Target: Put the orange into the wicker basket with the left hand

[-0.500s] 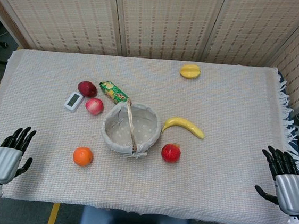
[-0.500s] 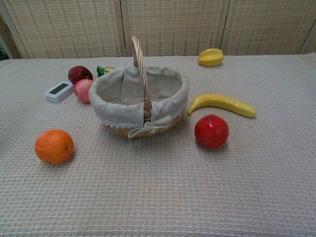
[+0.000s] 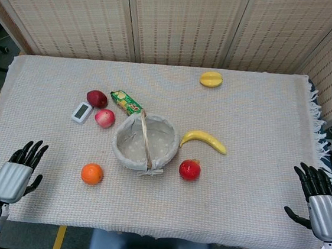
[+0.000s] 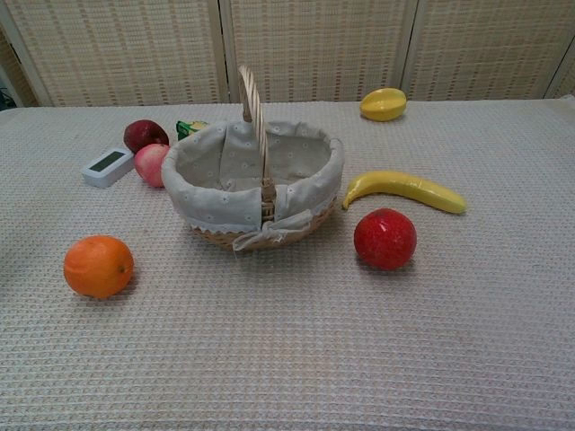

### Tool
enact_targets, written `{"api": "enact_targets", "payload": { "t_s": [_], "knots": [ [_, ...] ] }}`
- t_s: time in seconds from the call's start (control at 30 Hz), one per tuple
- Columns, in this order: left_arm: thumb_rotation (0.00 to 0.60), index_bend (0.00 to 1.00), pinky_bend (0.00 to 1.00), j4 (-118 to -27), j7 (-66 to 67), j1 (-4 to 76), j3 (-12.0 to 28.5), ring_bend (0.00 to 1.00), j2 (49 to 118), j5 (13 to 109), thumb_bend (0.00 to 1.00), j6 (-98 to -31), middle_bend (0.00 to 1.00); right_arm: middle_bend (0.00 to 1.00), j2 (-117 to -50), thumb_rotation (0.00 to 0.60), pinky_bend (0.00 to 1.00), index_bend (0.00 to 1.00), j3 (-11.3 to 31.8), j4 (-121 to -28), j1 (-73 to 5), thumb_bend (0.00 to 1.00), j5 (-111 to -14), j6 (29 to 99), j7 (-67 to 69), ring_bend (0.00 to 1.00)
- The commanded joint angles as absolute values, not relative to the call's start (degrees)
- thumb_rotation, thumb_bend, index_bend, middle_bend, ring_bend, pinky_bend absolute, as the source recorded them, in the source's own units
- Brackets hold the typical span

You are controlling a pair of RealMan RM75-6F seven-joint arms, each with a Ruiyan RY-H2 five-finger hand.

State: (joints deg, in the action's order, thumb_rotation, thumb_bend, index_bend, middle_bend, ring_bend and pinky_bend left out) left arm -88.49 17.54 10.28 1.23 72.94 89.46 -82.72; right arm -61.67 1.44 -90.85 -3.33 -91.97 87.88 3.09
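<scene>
Head view: woven cloth (image 3: 237, 185), slatted screens (image 3: 182, 22).

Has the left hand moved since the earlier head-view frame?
Yes. The left hand has shifted slightly right and a touch up in the frame, a little nearer the orange, which lies untouched.

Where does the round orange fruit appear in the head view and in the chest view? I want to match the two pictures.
Head view: the round orange fruit lies lower left of centre, ahead and right of the left robot hand.
Chest view: it lies at the left edge, near the front.
Shared landmark: the cloth-lined wicker basket, just right of the orange and farther back.
</scene>
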Motion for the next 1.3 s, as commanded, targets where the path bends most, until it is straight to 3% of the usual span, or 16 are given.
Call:
{"api": "enact_targets", "payload": {
  "t_s": [0.03,0.23,0.6,0.9,1.17,1.3],
  "knots": [
    [0.600,0.00,0.20,-90.8,17.3,12.6,2.1,0.00,72.5,88.5,0.37,-79.1,0.00,0.00,-61.7,0.600,0.05,0.00,1.7,-90.9,-3.6,0.03,-91.4,87.2,2.8,0.00],
    [0.600,0.00,0.18,-97.0,19.5,16.4,2.6,0.00,71.4,84.6,0.35,-70.9,0.00,0.00,-61.4,0.600,0.05,0.00,1.5,-90.9,-3.7,0.03,-91.9,87.2,3.3,0.00],
    [0.600,0.00,0.17,-99.6,24.3,20.1,2.6,0.00,75.8,80.0,0.33,-64.8,0.00,0.00,-60.7,0.600,0.05,0.00,1.6,-90.9,-3.8,0.03,-91.6,87.2,4.9,0.00],
    [0.600,0.00,0.17,-94.8,24.1,22.4,2.4,0.00,81.4,76.4,0.33,-61.0,0.00,0.00,-60.6,0.600,0.05,0.00,1.7,-90.9,-4.0,0.03,-91.3,86.7,5.1,0.00],
    [0.600,0.00,0.17,-84.2,21.7,24.7,4.4,0.00,88.5,75.7,0.34,-61.0,0.00,0.00,-60.6,0.600,0.05,0.00,1.7,-91.0,-4.1,0.03,-91.2,86.4,4.7,0.00],
    [0.600,0.00,0.27,-79.3,19.0,24.7,4.6,0.13,91.5,77.1,0.38,-63.0,0.01,0.00,-60.6,0.600,0.05,0.00,1.8,-91.0,-4.1,0.03,-91.1,86.6,4.9,0.00]
  ]
}}
